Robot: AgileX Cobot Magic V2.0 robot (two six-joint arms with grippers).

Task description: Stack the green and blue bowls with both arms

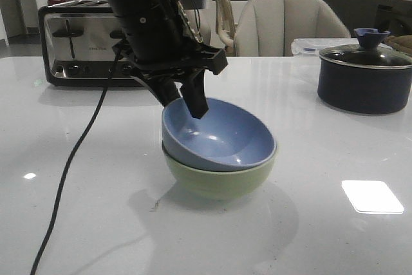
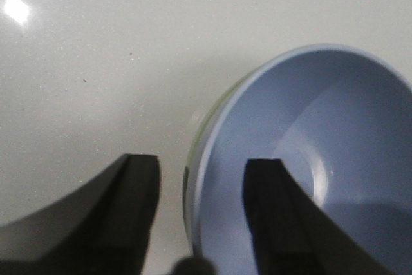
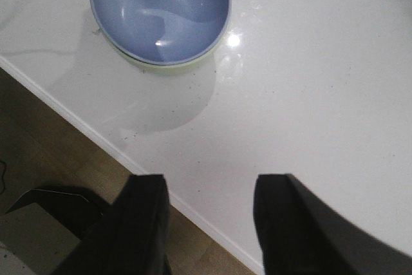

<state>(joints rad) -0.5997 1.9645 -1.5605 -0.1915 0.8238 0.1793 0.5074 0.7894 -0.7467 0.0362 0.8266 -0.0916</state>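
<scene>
The dusty blue bowl (image 1: 225, 140) sits nested and tilted inside the pale green bowl (image 1: 219, 181) at the middle of the white table. My left gripper (image 1: 185, 104) is open at the bowls' rear left rim, one finger inside the blue bowl and one outside. In the left wrist view the gripper (image 2: 203, 162) straddles the blue bowl (image 2: 335, 114) with gaps on both sides; a sliver of green bowl (image 2: 209, 117) shows under the rim. My right gripper (image 3: 211, 181) is open and empty over the table's edge, well away from the blue bowl (image 3: 161, 4) and the green bowl's rim (image 3: 174, 67).
A black-and-steel toaster (image 1: 77, 43) stands at the back left. A dark lidded pot (image 1: 364, 78) stands at the back right. A black cable (image 1: 71, 165) trails across the table's left side. The table edge (image 3: 96, 136) with brown floor beyond runs under my right gripper.
</scene>
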